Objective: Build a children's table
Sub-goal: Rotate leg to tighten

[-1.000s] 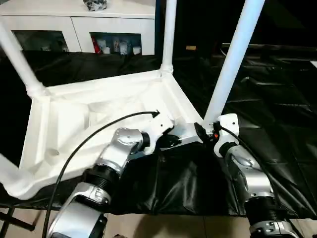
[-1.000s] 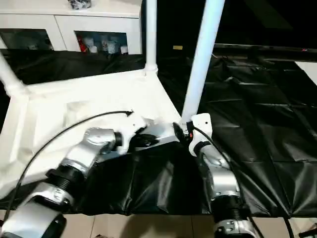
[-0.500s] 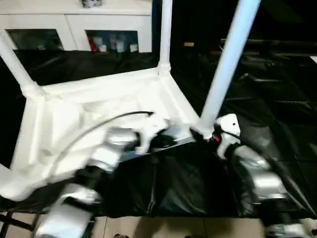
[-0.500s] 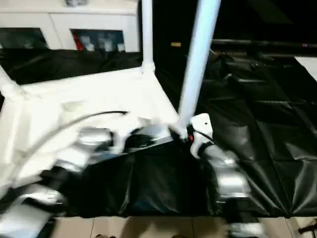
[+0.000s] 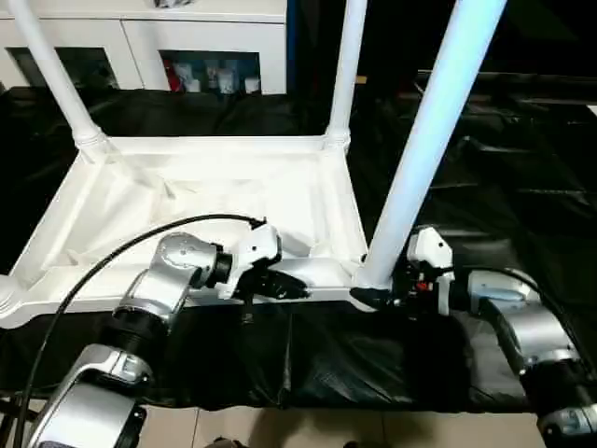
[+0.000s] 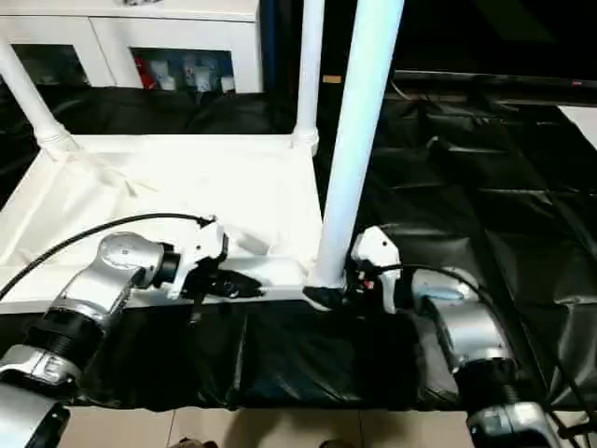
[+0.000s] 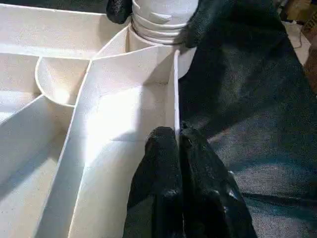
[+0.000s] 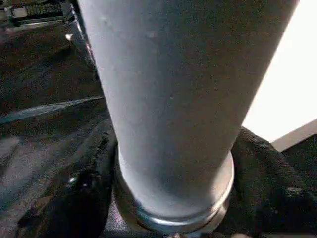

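Observation:
The children's table lies upside down on black cloth, its white ribbed tabletop (image 5: 205,187) facing up. Three white legs stand in corner sockets: far left (image 5: 56,75), far right (image 5: 345,75) and near right (image 5: 429,140). My left gripper (image 5: 294,287) is shut on the thin near wall of the tabletop (image 7: 148,89), a little left of the near right corner. My right gripper (image 5: 378,297) reaches in from the right, and its black fingers (image 8: 84,198) hug both sides of the near right leg's base (image 8: 173,99) at the socket.
A white glass-door cabinet (image 5: 149,37) stands behind the work surface. Black cloth (image 5: 504,187) covers the surface out to the right. Its front edge runs just below my forearms, with floor beyond. A black cable (image 5: 112,257) loops over my left arm.
The tabletop has turned so its near edge now runs level across the view. My right forearm has swung round to come at the leg from the right. The head view has shifted too.

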`<state>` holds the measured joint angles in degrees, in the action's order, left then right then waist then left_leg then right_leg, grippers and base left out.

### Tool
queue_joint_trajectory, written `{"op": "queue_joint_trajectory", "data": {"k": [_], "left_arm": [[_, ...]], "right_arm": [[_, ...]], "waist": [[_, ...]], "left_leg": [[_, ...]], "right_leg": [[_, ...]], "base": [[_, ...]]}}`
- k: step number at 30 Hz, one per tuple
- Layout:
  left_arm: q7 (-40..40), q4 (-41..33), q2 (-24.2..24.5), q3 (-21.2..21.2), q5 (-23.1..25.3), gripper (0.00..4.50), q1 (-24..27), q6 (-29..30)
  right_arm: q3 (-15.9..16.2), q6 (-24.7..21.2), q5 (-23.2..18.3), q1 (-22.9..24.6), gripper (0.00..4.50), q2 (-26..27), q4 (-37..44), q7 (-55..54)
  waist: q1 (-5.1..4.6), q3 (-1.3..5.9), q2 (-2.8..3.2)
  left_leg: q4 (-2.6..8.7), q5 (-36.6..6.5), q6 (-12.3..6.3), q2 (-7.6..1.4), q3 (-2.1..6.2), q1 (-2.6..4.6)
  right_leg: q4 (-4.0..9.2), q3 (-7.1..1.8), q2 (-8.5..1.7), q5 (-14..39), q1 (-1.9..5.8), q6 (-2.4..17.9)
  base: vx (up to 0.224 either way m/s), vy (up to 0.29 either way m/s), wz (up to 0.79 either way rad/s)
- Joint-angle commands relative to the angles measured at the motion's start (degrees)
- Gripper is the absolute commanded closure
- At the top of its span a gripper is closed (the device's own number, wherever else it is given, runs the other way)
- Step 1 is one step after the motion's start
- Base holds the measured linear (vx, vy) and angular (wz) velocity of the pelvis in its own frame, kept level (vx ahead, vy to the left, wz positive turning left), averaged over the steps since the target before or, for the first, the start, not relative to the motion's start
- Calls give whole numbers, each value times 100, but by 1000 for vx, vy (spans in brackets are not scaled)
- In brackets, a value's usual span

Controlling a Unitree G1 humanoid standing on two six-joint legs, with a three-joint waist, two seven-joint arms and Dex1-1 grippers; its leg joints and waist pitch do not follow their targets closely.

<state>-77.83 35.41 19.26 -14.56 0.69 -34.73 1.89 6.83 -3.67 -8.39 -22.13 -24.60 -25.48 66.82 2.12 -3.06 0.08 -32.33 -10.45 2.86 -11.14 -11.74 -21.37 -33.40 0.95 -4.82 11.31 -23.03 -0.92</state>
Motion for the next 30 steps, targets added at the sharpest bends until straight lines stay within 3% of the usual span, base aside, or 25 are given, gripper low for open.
{"op": "queue_joint_trajectory", "data": {"k": [1,6,10,13,14,16,17,23,25,26,30], "left_arm": [[-405,66,-40,-280,-65,450,15,-46],[-408,85,-42,-292,-101,450,5,-44],[50,102,-202,-245,20,450,19,97],[662,111,-451,-173,113,450,7,335],[1115,72,-694,-173,188,450,43,474],[1332,42,-829,-185,221,450,72,569],[1634,47,-992,-191,268,450,85,649],[2887,123,-1853,-161,407,450,108,877],[2951,117,-1908,-176,443,450,119,855],[2974,85,-1925,-202,488,450,142,817],[2854,55,-1822,-192,515,450,163,733]], "right_arm": [[145,-108,59,39,144,-38,-142,103],[180,-278,-99,68,171,-22,51,174],[130,-842,-228,365,177,259,643,-306],[85,-1018,51,519,178,627,788,-1257],[-32,-1133,212,584,178,1054,762,-2134],[-101,-1176,265,612,178,1238,761,-2505],[-184,-1186,309,618,178,1444,704,-2900],[-569,-1134,493,603,178,2367,476,-4656],[-537,-1034,571,612,178,2434,499,-4754],[-477,-899,653,643,108,2501,578,-4834],[-483,-787,603,658,102,2457,617,-4699]], "waist": [[27,280,-37],[40,280,-34],[49,277,-35],[50,231,-36],[34,217,-38],[-22,186,-45],[-36,185,-47],[-75,155,-57],[-72,165,-54],[-75,175,-57],[-75,200,-55]], "left_leg": [[287,-720,-633,-211,38,82],[283,-715,-675,-215,41,85],[292,-744,-641,-220,42,89],[348,-1129,-420,-228,49,106],[361,-1269,-337,-225,52,109],[429,-1795,29,-204,111,136],[448,-1945,111,-198,139,137],[478,-2443,139,-176,156,207],[497,-2525,117,-165,186,199],[502,-2481,93,-163,184,187],[510,-2210,-25,-163,179,124]], "right_leg": [[227,-109,-230,-227,262,1830],[220,-105,-235,-241,266,1862],[230,-107,-231,-147,262,1824],[315,-120,-249,600,221,1673],[341,-128,-261,872,207,1619],[449,-140,-285,2027,164,1276],[484,-143,-283,2427,158,1051],[608,-157,-267,2850,22,733],[611,-153,-269,2930,41,608],[607,-166,-269,2789,42,588],[567,-177,-275,2318,100,639]], "base": [[0,0,0],[0,0,0],[0,0,0],[0,0,0],[0,0,0],[0,0,0],[0,0,0],[0,0,0],[0,0,0],[0,0,0],[0,0,0]]}}
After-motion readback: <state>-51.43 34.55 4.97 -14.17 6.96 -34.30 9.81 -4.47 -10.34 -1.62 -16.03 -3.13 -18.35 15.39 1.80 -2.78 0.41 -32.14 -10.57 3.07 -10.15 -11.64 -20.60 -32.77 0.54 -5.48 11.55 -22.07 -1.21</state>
